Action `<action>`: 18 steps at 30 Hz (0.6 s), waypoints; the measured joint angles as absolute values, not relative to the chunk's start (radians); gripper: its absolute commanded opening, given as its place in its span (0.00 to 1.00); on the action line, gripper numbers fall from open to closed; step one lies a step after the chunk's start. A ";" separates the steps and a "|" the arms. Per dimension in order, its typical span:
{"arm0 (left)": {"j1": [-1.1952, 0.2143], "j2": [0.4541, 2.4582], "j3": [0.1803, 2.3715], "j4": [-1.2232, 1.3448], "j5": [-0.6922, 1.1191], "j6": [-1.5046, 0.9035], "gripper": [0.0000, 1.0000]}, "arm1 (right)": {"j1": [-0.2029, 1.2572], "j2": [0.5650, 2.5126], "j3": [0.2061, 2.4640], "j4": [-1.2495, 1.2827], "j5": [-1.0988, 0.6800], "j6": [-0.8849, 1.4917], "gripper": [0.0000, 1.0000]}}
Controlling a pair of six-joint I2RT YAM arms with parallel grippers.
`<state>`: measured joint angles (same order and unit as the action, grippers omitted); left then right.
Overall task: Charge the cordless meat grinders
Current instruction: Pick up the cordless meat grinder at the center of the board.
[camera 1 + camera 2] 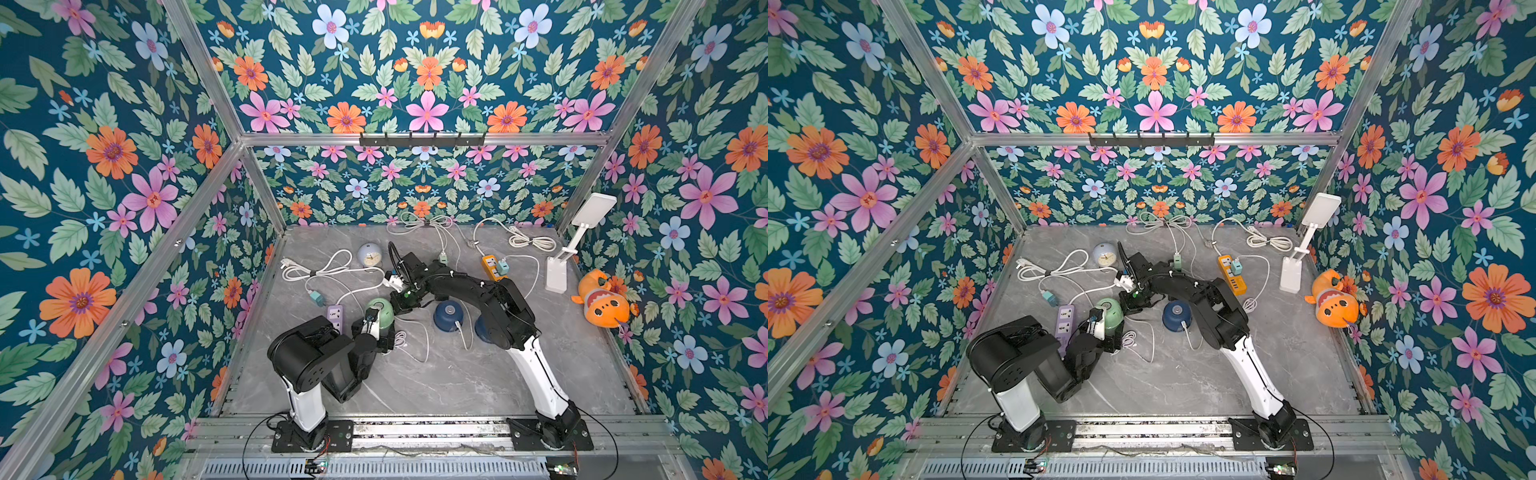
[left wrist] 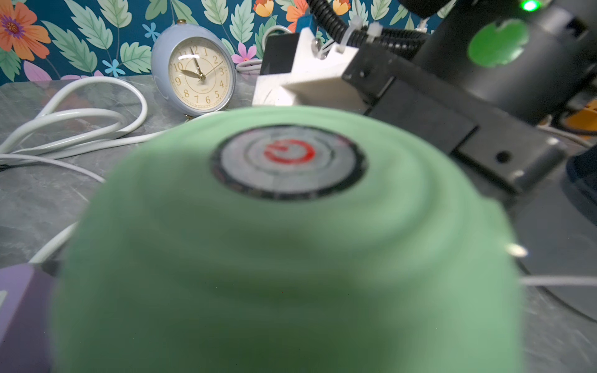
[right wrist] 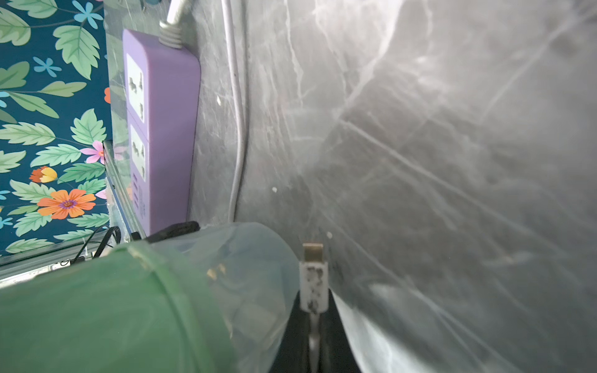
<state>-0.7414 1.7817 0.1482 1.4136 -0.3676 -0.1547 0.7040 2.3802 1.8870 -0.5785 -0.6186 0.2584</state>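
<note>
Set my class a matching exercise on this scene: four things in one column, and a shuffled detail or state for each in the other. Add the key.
Column A
1. alarm clock
2. mint green grinder
3. orange power strip
4. white charging plug

Column B
a. gripped in the right pincer
b. red power symbol on top
c. carries a pale teal adaptor
d. cream dial

Pairs: 1-d, 2-b, 3-c, 4-a
</note>
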 measured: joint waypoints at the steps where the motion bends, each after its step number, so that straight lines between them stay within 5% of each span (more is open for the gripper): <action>1: -0.741 1.775 0.148 1.407 -0.365 -0.154 0.75 | 0.704 2.370 1.880 -0.578 -0.616 0.258 0.00; 18: -0.742 1.295 0.162 1.100 -0.323 -0.102 0.68 | 0.691 2.005 1.680 -0.618 -0.323 0.243 0.00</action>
